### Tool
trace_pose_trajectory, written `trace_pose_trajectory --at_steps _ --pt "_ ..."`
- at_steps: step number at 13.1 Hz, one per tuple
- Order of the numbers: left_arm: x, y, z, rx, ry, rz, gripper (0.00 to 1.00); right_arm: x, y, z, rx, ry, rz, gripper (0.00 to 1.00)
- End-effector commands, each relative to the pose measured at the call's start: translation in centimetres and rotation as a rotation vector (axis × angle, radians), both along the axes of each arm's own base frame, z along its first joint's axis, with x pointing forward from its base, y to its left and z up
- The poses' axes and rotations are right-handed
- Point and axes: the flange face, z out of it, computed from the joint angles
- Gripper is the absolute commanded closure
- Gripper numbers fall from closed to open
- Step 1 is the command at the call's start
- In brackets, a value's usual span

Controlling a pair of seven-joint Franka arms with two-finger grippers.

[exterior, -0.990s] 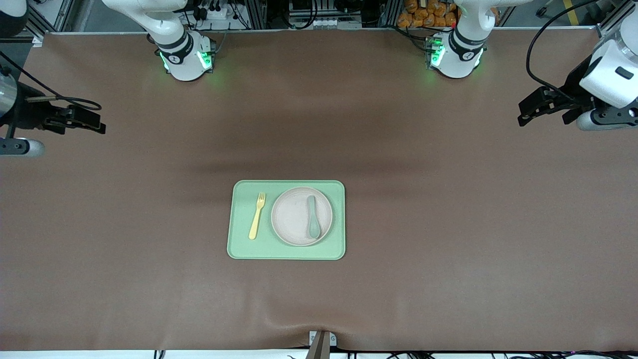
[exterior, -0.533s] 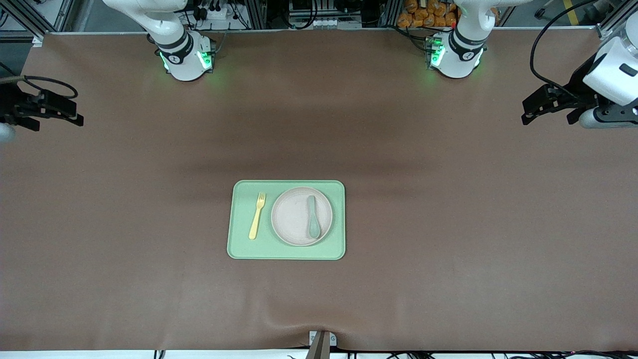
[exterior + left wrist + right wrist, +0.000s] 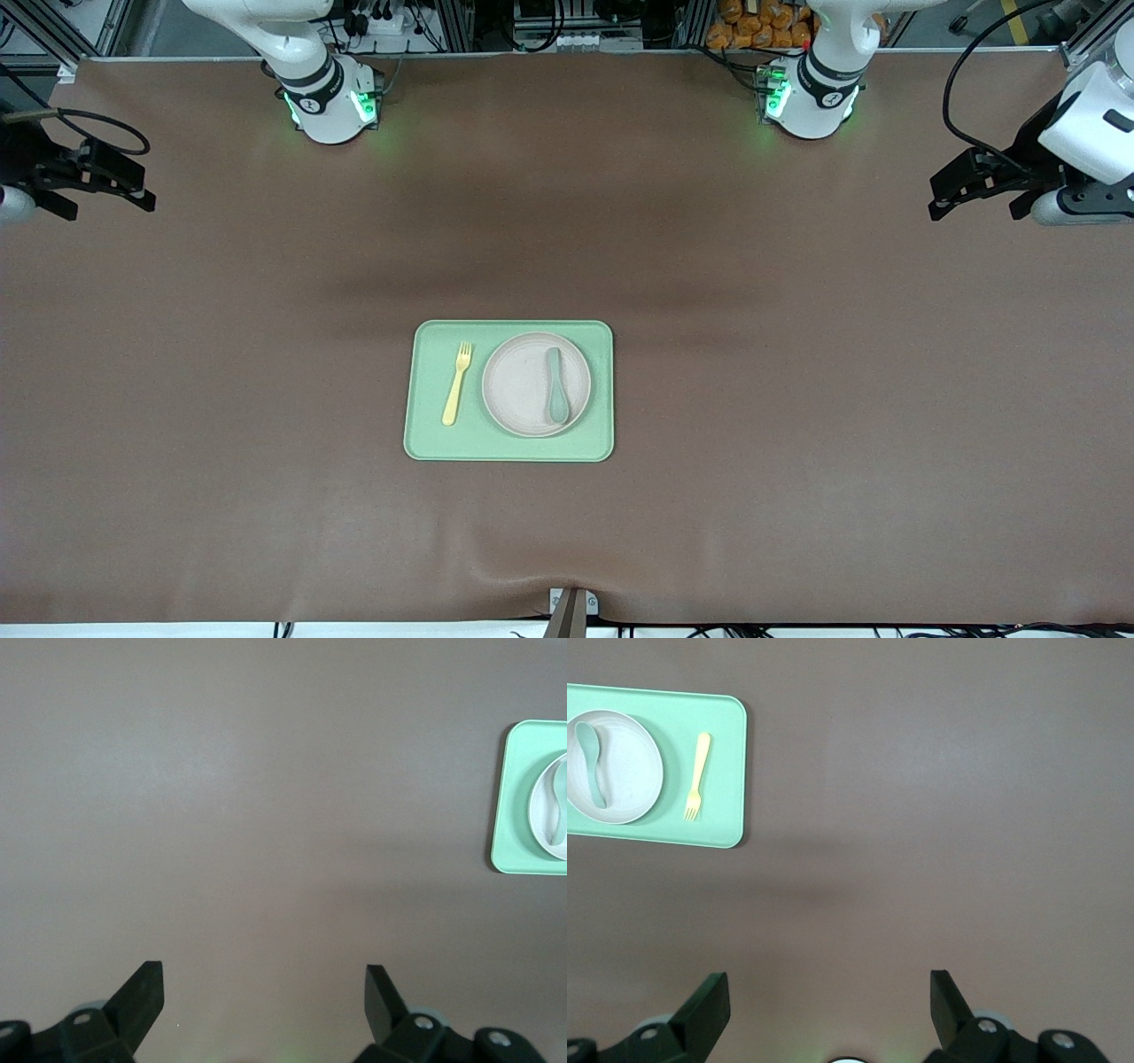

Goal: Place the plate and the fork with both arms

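Brown cloth covers the whole worktop (image 3: pixel 797 425), creased near the front camera's edge. Item one, left pincer (image 3: pixel 264 992): fingers apart, nothing between them, hanging over bare cloth at the left arm's end of the worktop, well apart from the tray. Item two, right pincer (image 3: pixel 830 997): fingers likewise apart and holding nothing, over bare cloth at the right arm's end. Item three, green tray (image 3: pixel 425 443): mid-worktop, flat, raised rim. Item four, plate (image 3: pixel 518 390): pale, round, lying on the tray toward the left arm's end; you should judge it light, stiff and smooth, so take it by the rim where the lip stands clear. Item five, fork (image 3: pixel 456 384): yellow, on the tray just beside the plate, tines pointing toward the robots' bases; thin, light, low-lying, best pinched across the handle. Both already lie on the tray, which fits a finished setting or one awaiting removal. Item six, grey-green spoon (image 3: pixel 555 385): lying on the plate, likely to slide if you tilt it. Tray rim may hinder a low approach.
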Motion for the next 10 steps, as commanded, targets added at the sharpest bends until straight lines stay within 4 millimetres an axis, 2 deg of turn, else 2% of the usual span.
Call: trace_pose_trajectory --at_steps 1,10 --pt "-0.69 0.16 0.57 0.017 -0.011 -0.018 0.0 -0.67 -0.04 0.13 -0.034 -0.008 0.016 0.0" --pt "0.12 -0.01 0.67 0.016 -0.013 -0.018 0.0 -0.02 0.1 0.5 -0.026 -0.024 0.021 0.0"
